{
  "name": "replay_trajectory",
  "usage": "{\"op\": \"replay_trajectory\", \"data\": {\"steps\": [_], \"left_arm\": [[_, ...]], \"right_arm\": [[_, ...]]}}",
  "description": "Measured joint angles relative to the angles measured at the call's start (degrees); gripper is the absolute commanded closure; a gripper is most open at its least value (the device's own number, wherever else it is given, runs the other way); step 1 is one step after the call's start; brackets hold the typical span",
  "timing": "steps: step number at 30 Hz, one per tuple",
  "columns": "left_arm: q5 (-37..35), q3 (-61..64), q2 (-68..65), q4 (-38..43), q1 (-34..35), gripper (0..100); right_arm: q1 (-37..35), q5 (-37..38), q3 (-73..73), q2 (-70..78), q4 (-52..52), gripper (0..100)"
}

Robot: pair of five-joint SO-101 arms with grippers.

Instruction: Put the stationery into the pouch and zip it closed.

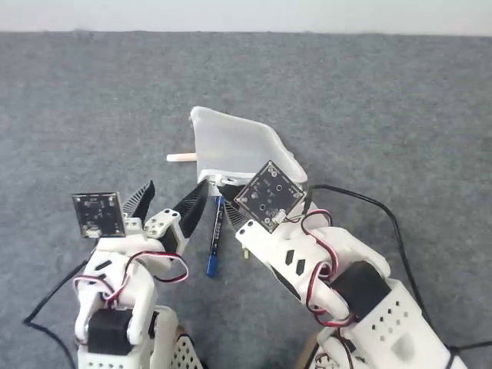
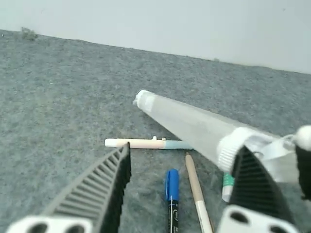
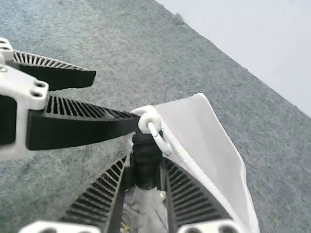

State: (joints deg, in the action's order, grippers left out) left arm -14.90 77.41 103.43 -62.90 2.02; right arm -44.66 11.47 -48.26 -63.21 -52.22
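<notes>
The translucent white pouch (image 1: pixel 238 146) is standing tilted, with its white zipper pull (image 3: pixel 154 130) hanging at the near end. A blue-capped pen (image 1: pixel 214 242) and a wooden pencil (image 2: pixel 197 194) are lying side by side just outside it. A cream pen (image 1: pixel 183 157) is lying crosswise beyond them, partly hidden by the pouch, and a green-and-white piece (image 2: pixel 227 187) is peeking out beneath it.

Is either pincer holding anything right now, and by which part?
The right pincer is shut on the pouch at its zip-end corner, beside the white slider. The left pincer is open, holding nothing.
</notes>
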Motion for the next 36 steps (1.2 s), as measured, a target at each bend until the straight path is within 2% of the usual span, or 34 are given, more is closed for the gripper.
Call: {"op": "replay_trajectory", "data": {"steps": [10,17,28,31,36], "left_arm": [[6.3,0.0,0.0,0.2,-0.1,92],[7.1,0.0,0.0,0.2,0.3,99],[7.4,0.0,0.0,0.2,0.3,99],[7.3,0.0,0.0,0.2,3.4,99],[7.2,0.0,0.0,0.2,13.0,99]], "right_arm": [[-0.1,0.1,-0.1,0.0,0.0,99.1],[0.0,0.1,-0.1,-0.4,-0.5,99.1],[-0.1,0.1,-0.1,-0.4,-2.5,99.1],[-2.1,0.1,-0.5,-0.4,-3.3,98.8],[-3.2,0.1,-2.7,2.3,-2.5,98.0]]}}
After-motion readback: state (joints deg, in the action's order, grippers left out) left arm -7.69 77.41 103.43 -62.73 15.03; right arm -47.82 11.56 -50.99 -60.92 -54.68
